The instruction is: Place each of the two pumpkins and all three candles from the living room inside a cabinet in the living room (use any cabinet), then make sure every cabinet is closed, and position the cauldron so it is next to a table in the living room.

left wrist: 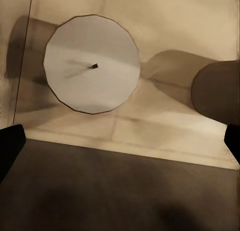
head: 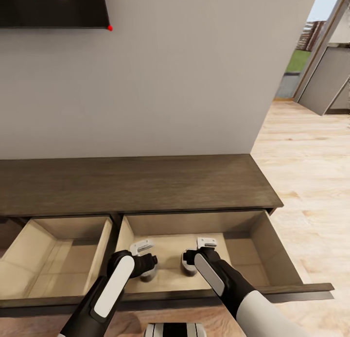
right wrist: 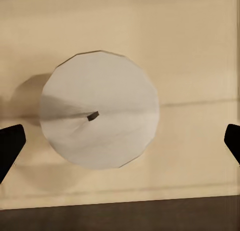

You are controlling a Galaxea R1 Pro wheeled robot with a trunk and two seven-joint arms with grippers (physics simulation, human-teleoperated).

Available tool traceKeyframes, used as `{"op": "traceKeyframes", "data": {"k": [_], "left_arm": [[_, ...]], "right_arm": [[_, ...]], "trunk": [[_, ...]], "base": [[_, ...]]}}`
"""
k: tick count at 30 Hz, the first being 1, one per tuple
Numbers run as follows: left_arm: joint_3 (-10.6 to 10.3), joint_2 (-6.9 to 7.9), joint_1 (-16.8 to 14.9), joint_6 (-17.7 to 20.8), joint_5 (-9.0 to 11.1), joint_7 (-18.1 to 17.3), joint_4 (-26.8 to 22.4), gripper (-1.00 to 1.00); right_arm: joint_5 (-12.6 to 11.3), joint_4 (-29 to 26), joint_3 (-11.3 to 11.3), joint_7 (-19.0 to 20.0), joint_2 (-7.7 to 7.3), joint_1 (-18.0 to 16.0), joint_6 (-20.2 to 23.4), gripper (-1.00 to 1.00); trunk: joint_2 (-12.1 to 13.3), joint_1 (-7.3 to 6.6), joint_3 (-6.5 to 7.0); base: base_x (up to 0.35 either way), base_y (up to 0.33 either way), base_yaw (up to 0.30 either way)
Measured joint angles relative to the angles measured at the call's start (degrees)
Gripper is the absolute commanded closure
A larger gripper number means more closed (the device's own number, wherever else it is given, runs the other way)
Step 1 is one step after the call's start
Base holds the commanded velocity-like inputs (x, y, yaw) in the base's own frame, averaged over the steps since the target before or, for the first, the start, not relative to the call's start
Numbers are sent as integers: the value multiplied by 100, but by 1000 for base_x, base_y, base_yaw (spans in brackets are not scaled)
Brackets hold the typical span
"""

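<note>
A long, low dark-brown cabinet stood against a grey wall, with two of its drawers pulled open to show pale beige insides. Both arms reached down into the right-hand drawer. In it stood two short pale candles: one under the left gripper, the other under the right gripper. Seen from each wrist, a candle stood upright on the drawer floor, its tiny wick showing, with the dark fingertips set wide at either side and not touching it. Both grippers looked spread open and held nothing.

The left-hand drawer appeared empty, as far as it could be seen.

Judging by this, two candles were already in the cabinet. A third candle, two pumpkins, the closing of the drawers and the moving of the cauldron probably remained.
</note>
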Motion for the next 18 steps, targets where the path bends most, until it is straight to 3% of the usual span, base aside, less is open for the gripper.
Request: {"op": "traceKeyframes", "data": {"k": [18], "left_arm": [[12,-8,-4,10,14,-6,-1,-100]], "right_arm": [[0,0,0,0,0,0,0,-100]], "trunk": [[24,-46,399]], "base": [[-58,0,0]]}}
